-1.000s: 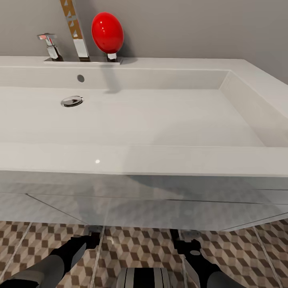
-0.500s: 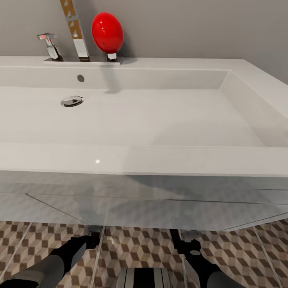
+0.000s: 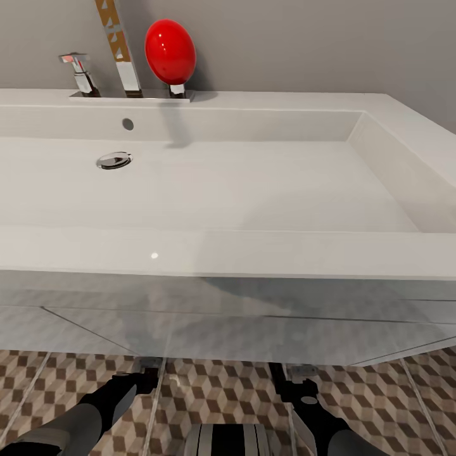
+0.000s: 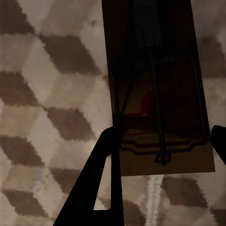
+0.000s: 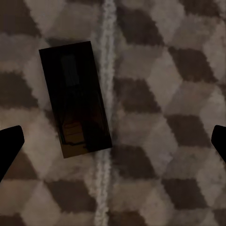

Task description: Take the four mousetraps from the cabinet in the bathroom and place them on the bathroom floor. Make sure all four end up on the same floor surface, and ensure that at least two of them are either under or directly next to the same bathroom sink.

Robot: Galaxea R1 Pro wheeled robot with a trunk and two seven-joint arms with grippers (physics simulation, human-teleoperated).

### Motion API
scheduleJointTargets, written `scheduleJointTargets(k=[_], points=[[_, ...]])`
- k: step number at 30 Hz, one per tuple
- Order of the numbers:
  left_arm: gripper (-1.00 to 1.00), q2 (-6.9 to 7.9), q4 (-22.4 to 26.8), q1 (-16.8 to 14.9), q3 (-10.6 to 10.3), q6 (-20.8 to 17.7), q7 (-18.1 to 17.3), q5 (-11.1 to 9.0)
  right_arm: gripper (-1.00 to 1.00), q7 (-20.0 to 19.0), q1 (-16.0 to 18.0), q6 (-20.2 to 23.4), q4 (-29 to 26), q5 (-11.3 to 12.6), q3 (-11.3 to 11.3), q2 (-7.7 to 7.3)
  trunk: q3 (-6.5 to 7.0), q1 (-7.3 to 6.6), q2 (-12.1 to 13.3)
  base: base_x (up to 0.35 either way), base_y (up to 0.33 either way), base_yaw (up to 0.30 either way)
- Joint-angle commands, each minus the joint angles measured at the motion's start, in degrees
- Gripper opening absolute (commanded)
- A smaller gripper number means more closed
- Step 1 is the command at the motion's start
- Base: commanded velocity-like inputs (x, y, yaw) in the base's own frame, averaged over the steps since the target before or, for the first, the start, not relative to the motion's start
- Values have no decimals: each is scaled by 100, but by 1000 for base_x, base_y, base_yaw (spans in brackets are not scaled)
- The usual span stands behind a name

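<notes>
Wood+wire: mousetrap (image 4: pixel 157 89) in L wrist view, thin brown board w/ dark spring bar, held up above the bathroom floor (image 4: pixel 52 94).
L gripper (image 4: pixel 162 155): fingers (image 4: pixel 101 179) straddle the board's near end, holding it.
R gripper (image 5: pixel 113 141): spread wide, tips at both frame edges, nothing held; 2nd trap (image 5: pixel 75 99) lies flat on tile by a grout line.
Handling (est.): light, stiff, won't flex; spring bar could snap or snag. Pinch the long wooden edges, keep off the wire. Thin on tile = hard to re-pick.
Count: 2 traps visible, 1 per wrist cam.
Head view: both arms low at the vanity (image 3: pixel 253 335) foot, so traps prob. right by it.
Far: bathroom sink (image 3: pixel 253 253), 1 basin, 1 chrome tap (image 3: pixel 79 73), 1 red egg (image 3: pixel 170 50).
</notes>
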State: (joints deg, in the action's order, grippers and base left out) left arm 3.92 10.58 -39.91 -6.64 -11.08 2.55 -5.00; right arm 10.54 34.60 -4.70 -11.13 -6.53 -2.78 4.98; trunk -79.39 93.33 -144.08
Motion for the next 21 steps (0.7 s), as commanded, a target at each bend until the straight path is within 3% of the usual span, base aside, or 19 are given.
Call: scheduleJointTargets(k=[1, 21], points=[[100, 3, 14, 1, -48, -35, 27, -53, 100, 19, 3, -13, 6, -59, -30, 3, -3, -1, -1, 0, 0, 0], [100, -5, 14, 2, -48, -10, 27, -50, 100, 19, 3, -13, 6, -59, -30, 3, -3, -1, -1, 0, 0, 0]])
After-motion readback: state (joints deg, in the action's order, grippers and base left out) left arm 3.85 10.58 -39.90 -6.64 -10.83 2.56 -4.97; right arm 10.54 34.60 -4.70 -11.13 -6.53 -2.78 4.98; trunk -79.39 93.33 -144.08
